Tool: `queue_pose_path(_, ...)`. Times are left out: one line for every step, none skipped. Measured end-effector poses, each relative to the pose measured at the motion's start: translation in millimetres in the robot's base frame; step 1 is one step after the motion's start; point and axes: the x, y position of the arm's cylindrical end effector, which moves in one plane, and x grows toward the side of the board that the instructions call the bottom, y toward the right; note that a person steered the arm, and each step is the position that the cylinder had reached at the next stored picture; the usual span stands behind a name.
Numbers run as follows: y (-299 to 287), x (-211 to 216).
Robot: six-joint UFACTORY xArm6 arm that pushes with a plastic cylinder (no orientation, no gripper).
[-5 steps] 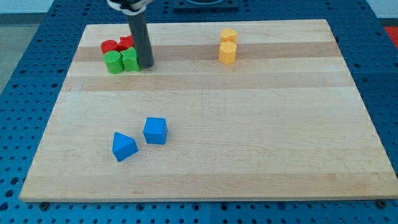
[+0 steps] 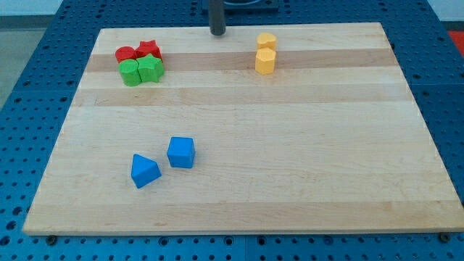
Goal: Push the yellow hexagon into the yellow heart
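Two yellow blocks stand touching at the board's upper right of centre. The lower one (image 2: pixel 265 61) looks like the yellow hexagon. The upper one (image 2: pixel 267 40) looks like the yellow heart, though its shape is hard to make out. My tip (image 2: pixel 217 33) rests at the board's top edge, to the left of the two yellow blocks and apart from them. It touches no block.
A cluster sits at upper left: a red round block (image 2: pixel 125 54), a red star-like block (image 2: pixel 148 50), a green round block (image 2: pixel 131 72) and a green block (image 2: pixel 151 69). A blue triangular block (image 2: pixel 144 171) and a blue cube (image 2: pixel 180 152) lie at lower left.
My tip has moved from beside the red and green cluster to the right and up, to the board's top edge. The green blocks have shifted slightly to the left; the yellow and blue blocks have not moved.
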Motion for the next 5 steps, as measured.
queue_pose_path(1, 0)
queue_pose_path(1, 0)
queue_pose_path(8, 0)
queue_pose_path(35, 0)
queue_pose_path(52, 17)
